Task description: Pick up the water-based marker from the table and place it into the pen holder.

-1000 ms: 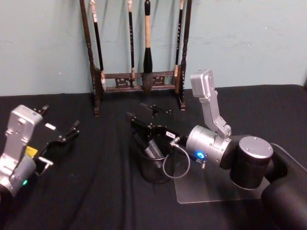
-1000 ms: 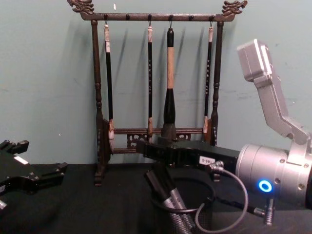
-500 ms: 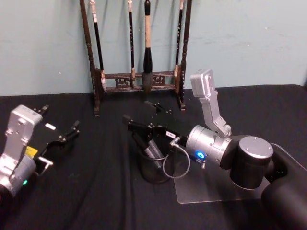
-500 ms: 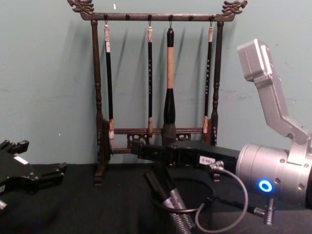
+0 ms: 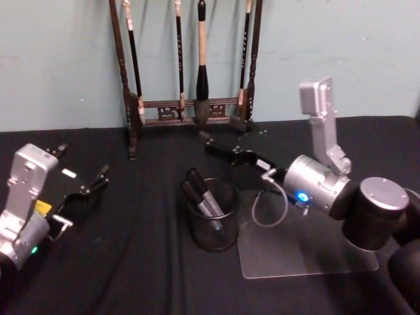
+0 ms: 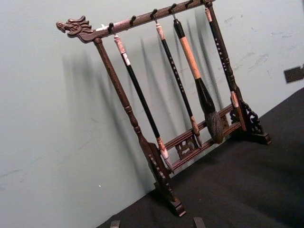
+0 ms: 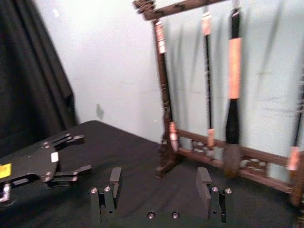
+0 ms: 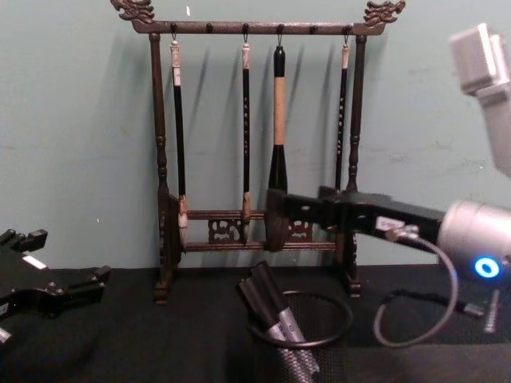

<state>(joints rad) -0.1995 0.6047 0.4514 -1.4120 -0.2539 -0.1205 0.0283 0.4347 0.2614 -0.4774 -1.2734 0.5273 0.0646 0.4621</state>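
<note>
brush rack behind, pen holder midway

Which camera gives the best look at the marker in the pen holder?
The head view: it looks down on the marker leaning inside the pen holder, with the whole cup visible. The chest view shows the marker side-on, with the holder's lower part cut off.

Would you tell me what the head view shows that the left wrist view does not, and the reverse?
Head view alone: the marker leaning in the pen holder on the table, the open, empty right gripper behind the holder, and the open left gripper at the table's left. Left wrist view alone: the brush rack's dragon-head end. Both show the rack and its hanging brushes.
</note>
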